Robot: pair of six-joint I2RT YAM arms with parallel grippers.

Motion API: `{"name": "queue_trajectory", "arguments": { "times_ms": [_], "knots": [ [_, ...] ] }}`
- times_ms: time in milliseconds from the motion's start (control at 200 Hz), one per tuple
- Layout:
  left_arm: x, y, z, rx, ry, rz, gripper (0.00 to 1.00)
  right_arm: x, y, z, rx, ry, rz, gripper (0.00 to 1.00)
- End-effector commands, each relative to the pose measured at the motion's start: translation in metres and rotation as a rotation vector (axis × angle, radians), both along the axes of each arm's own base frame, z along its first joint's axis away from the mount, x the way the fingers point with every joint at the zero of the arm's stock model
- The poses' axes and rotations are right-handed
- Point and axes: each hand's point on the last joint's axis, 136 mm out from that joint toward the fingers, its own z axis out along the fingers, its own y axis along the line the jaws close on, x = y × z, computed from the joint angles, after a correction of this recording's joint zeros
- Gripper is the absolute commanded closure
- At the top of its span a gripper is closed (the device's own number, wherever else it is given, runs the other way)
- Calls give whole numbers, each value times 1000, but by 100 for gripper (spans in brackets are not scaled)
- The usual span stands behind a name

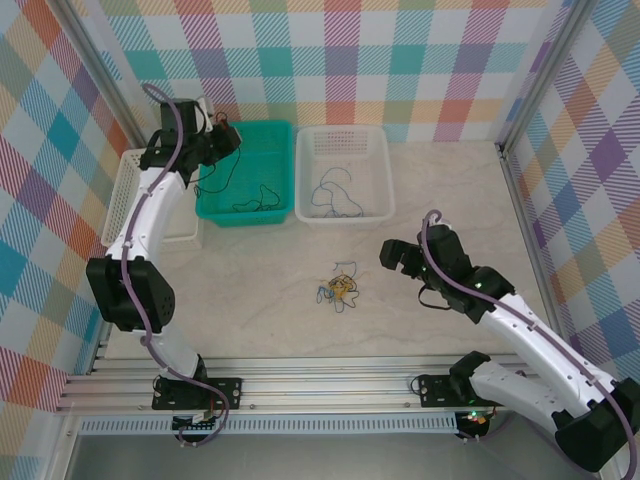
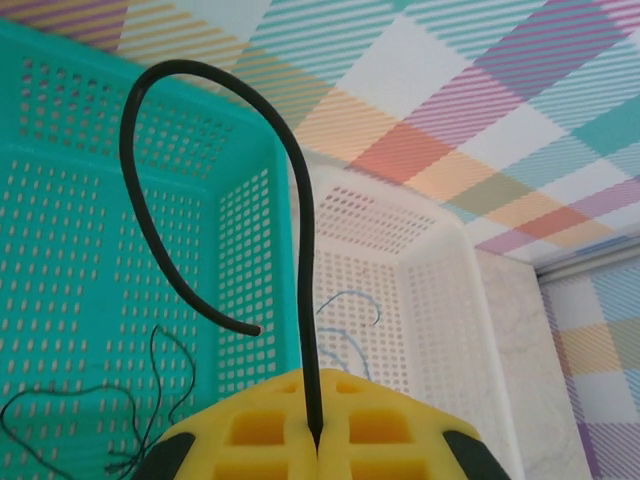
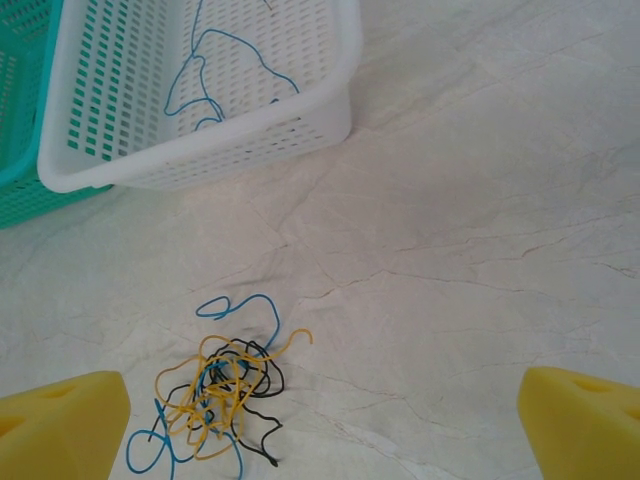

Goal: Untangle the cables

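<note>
cable clump (image 1: pixel 342 290) on table (image 1: pixel 450 200), basket (image 1: pixel 360 152) behind it, second basket (image 1: pixel 265 142) to that one's left

Lower part of black cable (image 2: pixel 305 250) hanging below left gripper (image 2: pixel 318 395)

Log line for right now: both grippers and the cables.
left gripper: shut on thin black cable over teal plastic basket | right gripper: open, near tangled blue-yellow-black cable clump on table
</note>
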Motion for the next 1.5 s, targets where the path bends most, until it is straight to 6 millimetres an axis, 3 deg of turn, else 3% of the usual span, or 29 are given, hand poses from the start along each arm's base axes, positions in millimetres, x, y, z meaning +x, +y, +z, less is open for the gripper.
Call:
{"name": "queue_trajectory", "arguments": {
  "times_ms": [0, 45, 140, 200, 295, 585, 785, 825, 890, 965, 995, 1165, 1330, 1495],
  "knots": [
    [-2, -7, 100, 15, -258, -37, 100, 9, 1, 7, -44, -24, 6, 0],
    [-6, -4, 128, 21, -319, -23, 100, 11, 2, 7, -52, -17, 8, 0],
    [-15, 0, 164, 35, -398, -2, 100, 14, 5, 5, -54, -8, 7, 0],
    [-19, 0, 176, 38, -421, -6, 100, 15, 7, 1, -50, 1, 7, 0],
    [-16, -2, 172, 41, -408, -19, 100, 16, 9, -1, -45, 11, 12, 0],
    [18, -3, 96, 68, -250, -23, 100, 13, 9, 6, -38, 6, 17, 0],
    [43, -6, -10, 83, -22, -34, 100, 6, 5, 5, -15, 11, 1, 0],
    [43, -5, -31, 108, 24, -29, 84, 5, 3, 5, -11, 10, -1, 0],
    [39, -3, -59, 133, 106, -32, 37, 3, 2, 6, -9, 3, -2, 0],
    [31, -5, -75, 140, 171, -42, 16, 1, -1, 6, -17, -1, -4, 0],
    [28, -5, -77, 148, 179, -42, 1, 1, -1, 6, -20, 0, -2, 0],
    [8, -13, -60, 214, 167, -22, 0, 0, 4, -2, -18, 35, 21, 0],
    [-25, -34, -43, 223, 122, 7, 0, -5, 10, -17, 8, 93, 28, 1],
    [-64, -65, -53, 161, 115, 21, 0, -15, 24, -38, 96, 165, 55, 1]
  ]
}}
